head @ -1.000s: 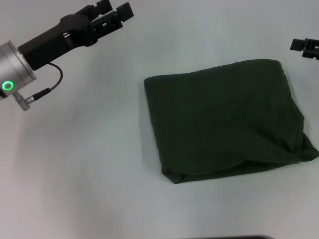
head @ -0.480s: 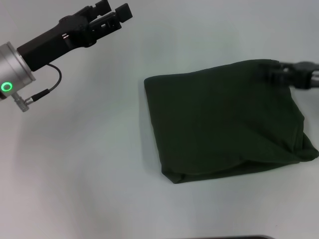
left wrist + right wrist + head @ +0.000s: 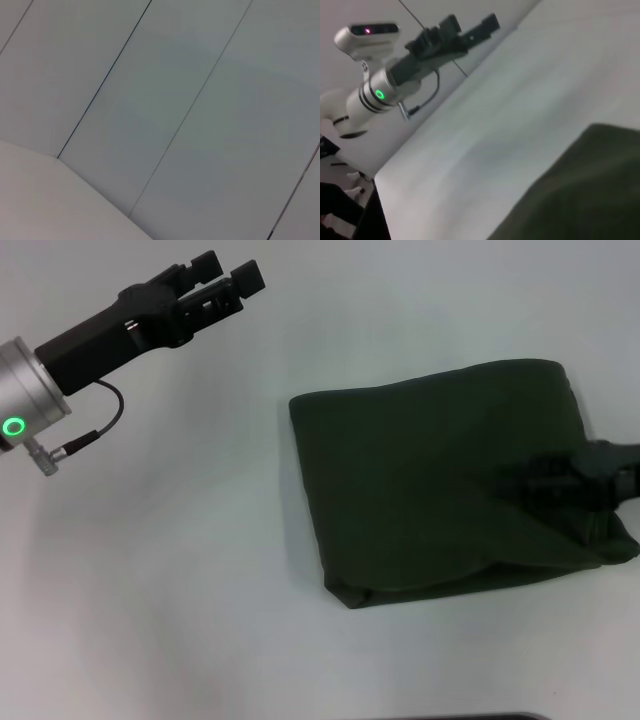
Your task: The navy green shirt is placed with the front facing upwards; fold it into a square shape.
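Your right gripper (image 3: 560, 485) has swept down over the shirt's (image 3: 440, 480) right edge, grip unreadable, while the left gripper (image 3: 225, 275) hangs parted far-left; the shirt looks nearly square, mid-table.

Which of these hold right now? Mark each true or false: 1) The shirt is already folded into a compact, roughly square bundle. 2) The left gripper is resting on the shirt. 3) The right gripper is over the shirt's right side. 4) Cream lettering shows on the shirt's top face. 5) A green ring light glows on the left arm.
1) True. The navy green shirt lies folded, roughly square, on the table.
2) False. The left gripper is raised well away from the shirt, at the table's far left.
3) True. The right gripper is over the shirt's right part.
4) False. Only plain green fabric shows.
5) True. The green ring light is lit.
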Tool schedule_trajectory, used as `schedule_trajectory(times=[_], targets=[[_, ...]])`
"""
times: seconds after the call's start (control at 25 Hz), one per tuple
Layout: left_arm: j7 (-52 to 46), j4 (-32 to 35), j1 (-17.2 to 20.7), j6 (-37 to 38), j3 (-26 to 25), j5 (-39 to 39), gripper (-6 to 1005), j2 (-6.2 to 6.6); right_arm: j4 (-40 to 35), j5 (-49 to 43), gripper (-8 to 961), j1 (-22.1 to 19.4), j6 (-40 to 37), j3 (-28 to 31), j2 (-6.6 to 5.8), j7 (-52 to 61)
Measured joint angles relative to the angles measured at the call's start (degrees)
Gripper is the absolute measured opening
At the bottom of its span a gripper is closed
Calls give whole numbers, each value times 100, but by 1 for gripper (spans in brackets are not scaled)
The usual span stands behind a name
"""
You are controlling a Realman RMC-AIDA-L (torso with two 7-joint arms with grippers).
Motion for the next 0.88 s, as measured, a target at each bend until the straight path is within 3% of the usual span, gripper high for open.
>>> schedule_trajectory(times=[0.44,0.68,0.88], targets=[[10,-47,29,22,5,-2,905,-21,-49,-185,387,-274,-137,88,-189,536],[13,-49,29,2,5,3,905,-21,-62,-296,397,-562,-47,403,-350,791],[43,-49,29,5,13,5,905,-21,-67,-627,416,-663,1,670,-412,931]])
